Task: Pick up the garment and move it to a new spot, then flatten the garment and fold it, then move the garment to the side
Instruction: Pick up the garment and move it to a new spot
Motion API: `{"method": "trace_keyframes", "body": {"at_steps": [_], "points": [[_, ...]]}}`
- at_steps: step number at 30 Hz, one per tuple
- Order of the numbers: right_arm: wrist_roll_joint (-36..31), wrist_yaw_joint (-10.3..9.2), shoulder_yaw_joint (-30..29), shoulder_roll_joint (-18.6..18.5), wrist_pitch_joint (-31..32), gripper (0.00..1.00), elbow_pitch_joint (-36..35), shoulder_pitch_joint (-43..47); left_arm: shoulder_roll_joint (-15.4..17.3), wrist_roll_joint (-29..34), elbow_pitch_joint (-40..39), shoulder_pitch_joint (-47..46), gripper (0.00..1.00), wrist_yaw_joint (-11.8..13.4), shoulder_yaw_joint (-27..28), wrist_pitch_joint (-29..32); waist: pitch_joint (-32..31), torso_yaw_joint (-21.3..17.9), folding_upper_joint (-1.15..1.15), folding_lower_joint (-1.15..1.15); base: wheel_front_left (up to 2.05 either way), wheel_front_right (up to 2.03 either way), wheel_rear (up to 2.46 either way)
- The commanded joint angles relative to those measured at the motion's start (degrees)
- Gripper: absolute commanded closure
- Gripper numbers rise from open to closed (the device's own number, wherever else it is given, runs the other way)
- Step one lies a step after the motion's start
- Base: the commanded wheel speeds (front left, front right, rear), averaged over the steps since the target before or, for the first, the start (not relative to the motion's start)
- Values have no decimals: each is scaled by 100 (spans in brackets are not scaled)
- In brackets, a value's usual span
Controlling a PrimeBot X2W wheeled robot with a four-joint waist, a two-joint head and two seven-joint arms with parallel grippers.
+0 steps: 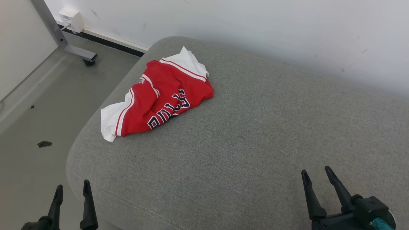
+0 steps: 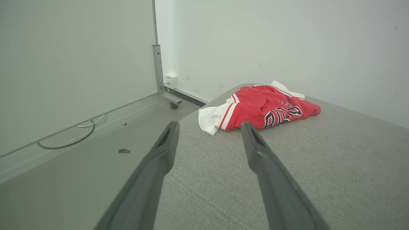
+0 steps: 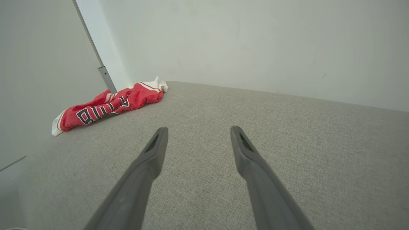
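Big grey fabric cushion [image 1: 262, 137] w/ rounded corners, its far side up against a plain white wall [image 1: 271, 28]; a stitched seam runs along the near edge. The garment [image 1: 159, 99] — a red jersey w/ white trim and dark lettering — lies crumpled in a heap at the far left of the cushion, close to its left edge, not flattened or folded. Left of the cushion is grey floor [image 1: 35, 105] w/ a small dark scrap [image 1: 44, 144] on it. At the far left corner stands a grey metal frame leg on a caster [image 1: 78, 52], and a white box [image 1: 72, 19] sits low on the wall above a dark baseboard. In the left wrist view a thin cable [image 2: 68, 142] loops on the floor by the side panel. Left gripper [image 1: 73, 185] is at near left, by the cushion's left edge — jaws wide apart, holding nothing. Right gripper [image 1: 316, 171] is at near right above the fabric, jaws likewise spread wide and empty. Both are well apart from the garment.
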Motion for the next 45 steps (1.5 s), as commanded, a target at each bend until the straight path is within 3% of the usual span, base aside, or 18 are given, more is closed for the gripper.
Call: {"method": "trace_keyframes", "body": {"at_steps": [1, 10, 20, 33, 42, 45], "points": [[63, -16, 7, -54, -1, 0, 8, -50, -1, -24, -19, 55, 0, 20, 16, -3, 11, 2, 0, 0, 0, 0, 0], [-21, -16, -137, -235, -1, 0, -43, 0, 1, -162, 89, -495, 0, -32, -24, -3, 187, -162, 0, 0, 0, 0, 0], [-122, -16, -456, -811, 148, 0, -555, -363, 180, -309, 435, -2292, 0, -100, 182, -3, 1275, -1147, 0, 0, 0, 0, 0], [-133, -16, -1045, -1062, 172, 0, -1232, -624, 1218, -530, 1680, -4791, 0, -19, 495, 441, 2453, -2482, 0, 0, 0, 0, 0], [-148, -16, -1149, -1007, 161, 0, -1483, -664, 1946, -544, 2864, -5336, 0, -22, 641, 912, 2731, -2912, 0, 0, 0, 0, 0], [-170, -16, -1180, -987, 152, 0, -1499, -652, 2016, -595, 3272, -5449, 0, -76, 580, 1151, 2748, -2931, 0, 0, 0, 0, 0]]}}
